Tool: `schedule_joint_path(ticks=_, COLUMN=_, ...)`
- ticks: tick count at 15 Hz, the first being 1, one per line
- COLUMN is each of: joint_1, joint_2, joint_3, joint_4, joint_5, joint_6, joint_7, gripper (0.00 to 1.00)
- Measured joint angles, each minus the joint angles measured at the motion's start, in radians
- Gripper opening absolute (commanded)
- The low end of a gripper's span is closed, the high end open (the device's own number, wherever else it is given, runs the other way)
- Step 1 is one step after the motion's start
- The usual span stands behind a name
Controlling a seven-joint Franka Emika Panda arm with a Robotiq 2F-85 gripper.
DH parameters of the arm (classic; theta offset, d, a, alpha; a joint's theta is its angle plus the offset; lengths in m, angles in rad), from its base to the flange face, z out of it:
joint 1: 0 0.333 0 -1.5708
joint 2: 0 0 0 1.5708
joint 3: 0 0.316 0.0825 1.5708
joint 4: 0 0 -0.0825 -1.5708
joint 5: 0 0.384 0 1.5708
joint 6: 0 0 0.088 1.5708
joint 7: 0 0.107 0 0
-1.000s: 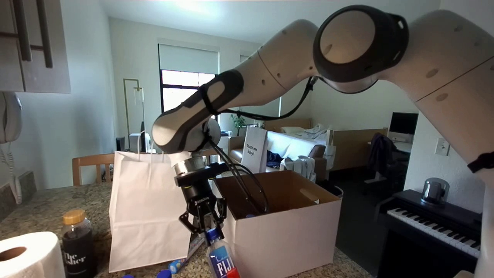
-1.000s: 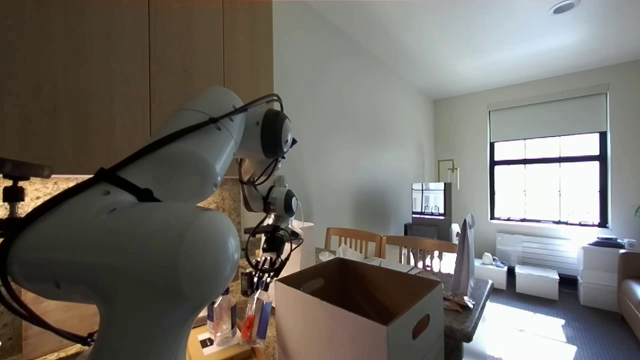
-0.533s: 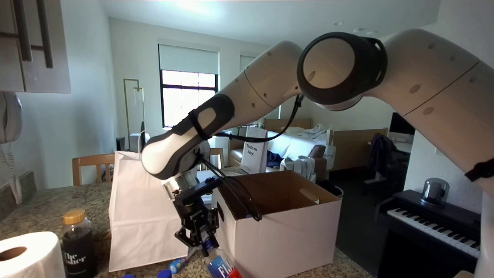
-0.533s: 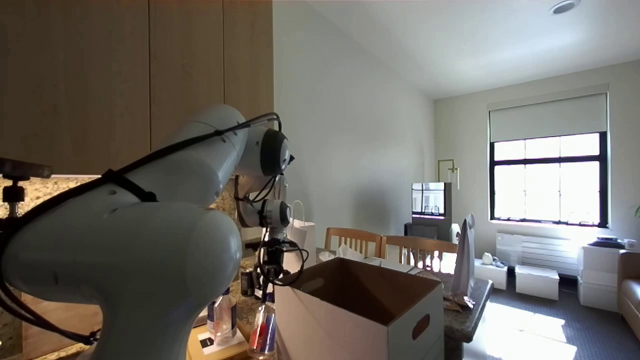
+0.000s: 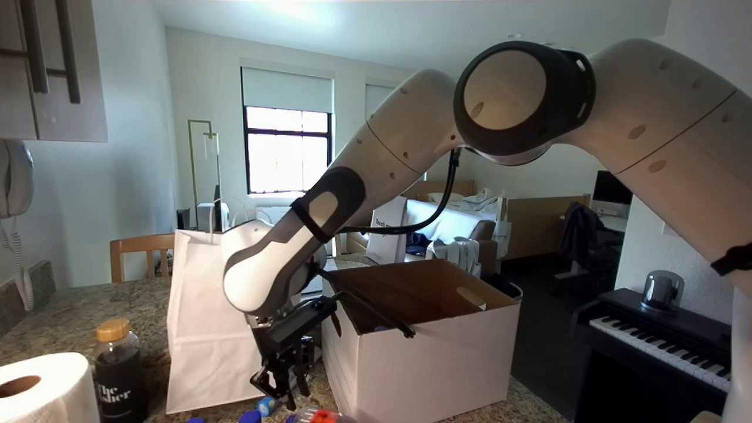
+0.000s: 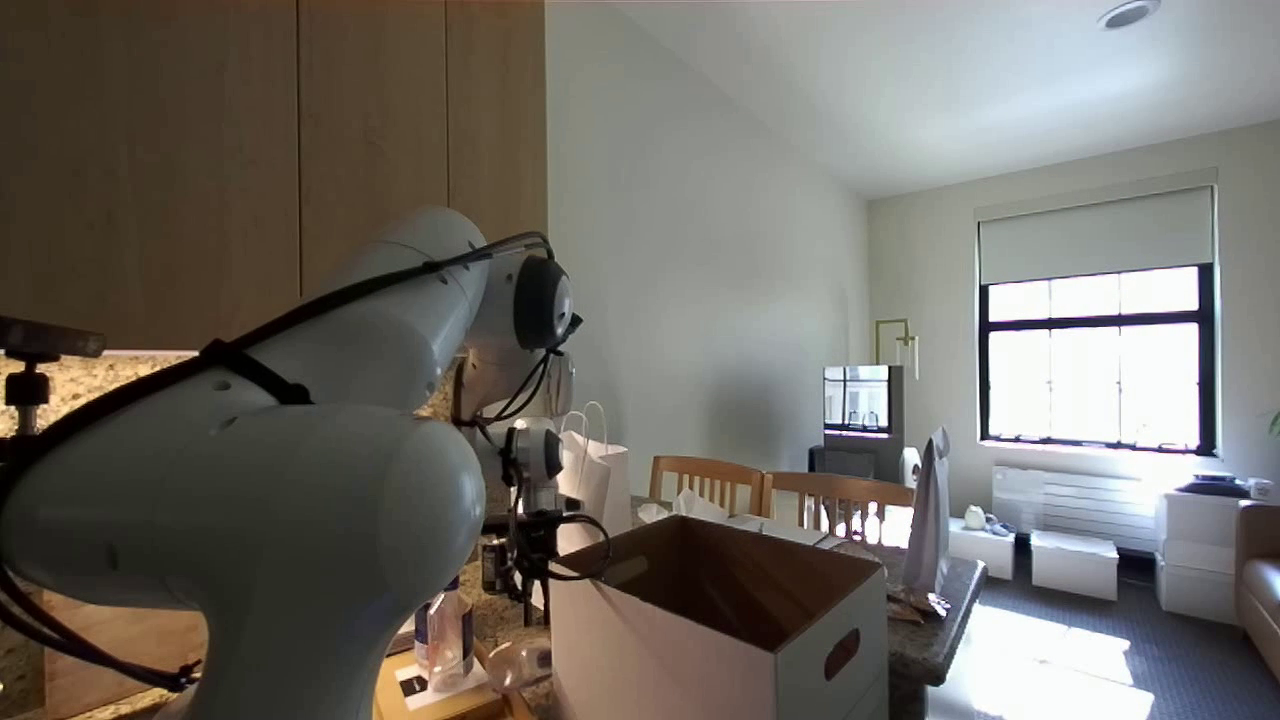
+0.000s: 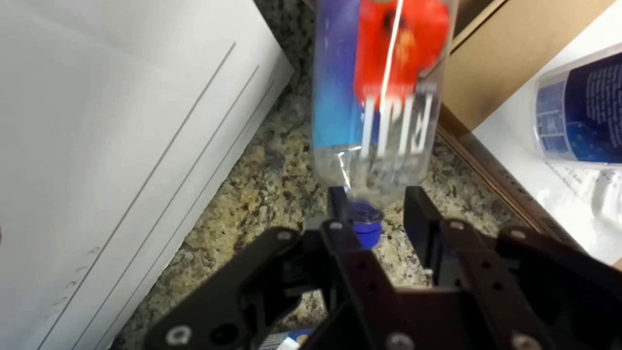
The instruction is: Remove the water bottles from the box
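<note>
Gently open the jaws — parted narrowly, gripping the cap — and lift them straight up from the tipped water bottle (image 7: 380, 121), lest it roll.

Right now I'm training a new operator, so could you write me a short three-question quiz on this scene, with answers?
1. True or false: the water bottle with the red-and-blue label is outside the white box.
2. Choose one: that water bottle's cap is (a) green, (b) blue, (c) white.
3. Short answer: which musical instrument shows in an exterior view?

Key: 1 true; 2 b; 3 a piano.
</note>
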Motion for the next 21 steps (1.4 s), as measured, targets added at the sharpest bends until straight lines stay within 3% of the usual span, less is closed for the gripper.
schedule_joint_path(ticks=7, joint_1=0.018, joint_2=-0.047, joint_3=-0.004, joint_4=-0.233, joint_5=-0.011, joint_6=0.304, joint_7=0.0, gripper=0.1)
schedule_joint_path(ticks=8, joint_1=0.023, joint_2=-0.053, joint_3=-0.009, joint_4=-0.261, joint_5=-0.012, joint_6=0.343, joint_7=0.0, gripper=0.47)
schedule_joint_path(ticks=9, joint_1=0.029, joint_2=-0.06, joint_3=-0.017, joint_4=-0.285, joint_5=-0.019, joint_6=0.381, joint_7=0.0, gripper=0.61)
schedule_joint_path(ticks=12, joint_1=0.049, joint_2=-0.098, joint_3=-0.045, joint_4=-0.347, joint_5=-0.035, joint_6=0.522, joint_7=0.006, gripper=0.8)
schedule_joint_path(ticks=15, joint_1=0.033, joint_2=-0.157, joint_3=-0.04, joint_4=-0.391, joint_5=-0.027, joint_6=0.561, joint_7=0.003, gripper=0.98)
schedule_joint_path(ticks=21, joint_1=-0.039, joint_2=-0.336, joint_3=-0.011, joint_4=-0.437, joint_5=0.07, joint_6=0.552, joint_7=0.001, gripper=1.0)
